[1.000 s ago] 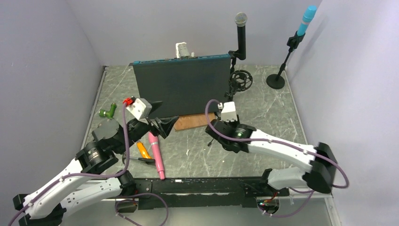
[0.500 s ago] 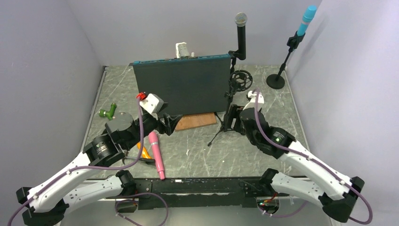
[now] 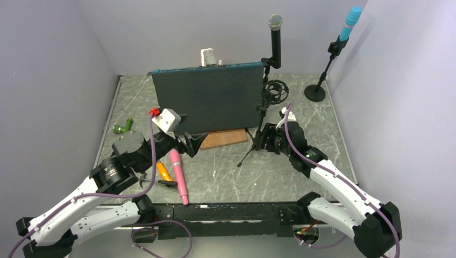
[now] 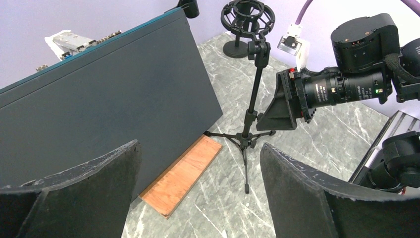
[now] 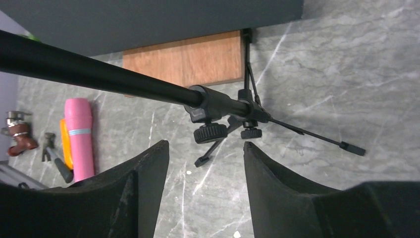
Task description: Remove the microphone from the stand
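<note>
Right end effector (image 5: 204, 148), jaws about half open and empty, straddles the lower pole of the stand (image 5: 218, 105); the microphone (image 3: 275, 37), clipped upright at its top on the far bench (image 3: 322, 141), is probably rigid, smooth and hefty, best gripped around its black barrel.

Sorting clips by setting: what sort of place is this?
Likely a robot test cell: marble-patterned table boxed by plain walls, left arm and right arm bolted at its edge, microphone on a stand.
</note>
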`<state>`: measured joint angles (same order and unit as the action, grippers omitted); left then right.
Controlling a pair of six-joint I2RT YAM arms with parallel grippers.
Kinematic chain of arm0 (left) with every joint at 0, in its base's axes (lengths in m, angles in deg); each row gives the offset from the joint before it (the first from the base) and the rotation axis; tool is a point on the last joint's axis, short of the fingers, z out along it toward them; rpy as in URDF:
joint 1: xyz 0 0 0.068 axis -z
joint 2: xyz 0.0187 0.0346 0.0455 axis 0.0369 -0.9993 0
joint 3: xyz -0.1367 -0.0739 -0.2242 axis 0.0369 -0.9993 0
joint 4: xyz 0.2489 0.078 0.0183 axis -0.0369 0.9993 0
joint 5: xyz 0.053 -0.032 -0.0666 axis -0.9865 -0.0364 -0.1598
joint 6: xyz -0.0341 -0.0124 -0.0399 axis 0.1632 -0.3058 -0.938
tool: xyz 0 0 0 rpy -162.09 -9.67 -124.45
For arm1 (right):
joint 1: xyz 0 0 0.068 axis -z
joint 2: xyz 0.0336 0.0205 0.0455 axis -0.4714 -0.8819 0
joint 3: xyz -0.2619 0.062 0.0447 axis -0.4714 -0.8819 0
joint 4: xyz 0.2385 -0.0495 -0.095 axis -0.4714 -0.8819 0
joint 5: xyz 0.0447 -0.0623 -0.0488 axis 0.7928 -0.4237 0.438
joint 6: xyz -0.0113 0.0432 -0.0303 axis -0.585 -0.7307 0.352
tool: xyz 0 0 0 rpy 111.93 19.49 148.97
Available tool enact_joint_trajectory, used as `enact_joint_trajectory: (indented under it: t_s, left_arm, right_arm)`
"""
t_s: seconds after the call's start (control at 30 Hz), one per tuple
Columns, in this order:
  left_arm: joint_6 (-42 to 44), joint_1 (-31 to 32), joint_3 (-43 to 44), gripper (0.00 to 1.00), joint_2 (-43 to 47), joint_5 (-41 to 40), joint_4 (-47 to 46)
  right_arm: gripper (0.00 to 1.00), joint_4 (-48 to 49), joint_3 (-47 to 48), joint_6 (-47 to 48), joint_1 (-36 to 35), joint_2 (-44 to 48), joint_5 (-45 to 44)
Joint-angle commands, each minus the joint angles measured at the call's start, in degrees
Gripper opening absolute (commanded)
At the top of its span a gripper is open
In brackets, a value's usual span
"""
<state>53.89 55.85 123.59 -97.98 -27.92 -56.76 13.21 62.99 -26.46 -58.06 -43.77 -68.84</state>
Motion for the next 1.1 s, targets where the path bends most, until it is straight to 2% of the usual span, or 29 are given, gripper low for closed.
enact_joint_trajectory:
  t_s: [0.0, 0.13, 0.4, 0.5, 0.63, 0.7, 0.9, 1.07]
  left_arm:
    - [0.71, 0.23, 0.40, 0.95, 0.17, 1.62, -1.83]
    - [0.49, 0.23, -0.21, 0.99, 0.83, 0.71, -2.50]
    - [0.44, 0.23, -0.17, 0.99, 0.38, 0.27, -2.33]
    - [0.36, 0.23, -0.15, 0.99, 0.20, 0.41, -2.34]
    - [0.26, 0.23, -0.45, 1.00, 0.36, 0.32, -2.63]
    - [0.29, 0.25, -0.53, 0.99, 0.35, 0.14, -2.69]
    - [0.41, 0.23, -1.02, 1.00, 0.77, -0.35, -3.29]
    - [0.52, 0.23, -1.58, 1.00, 0.81, -1.20, -3.84]
  right_arm:
    - [0.55, 11.20, -2.10, 0.30, 2.19, 1.99, 6.20]
    - [0.42, 11.66, -2.74, 1.82, 3.30, 1.66, 7.20]
    - [0.35, 11.96, -3.01, 3.62, 3.39, -0.25, 6.38]
    - [0.22, 12.05, -2.65, 4.09, 3.39, -1.15, 6.44]
    - [0.00, 7.56, -1.21, 4.89, 2.80, -2.30, 1.52]
    - [0.00, 4.22, -0.11, 5.22, 0.62, -2.81, -5.76]
    - [0.00, -6.00, 4.93, 4.61, -15.17, -5.90, -33.60]
    - [0.00, -14.49, 11.18, 4.51, -22.69, -13.24, -46.73]
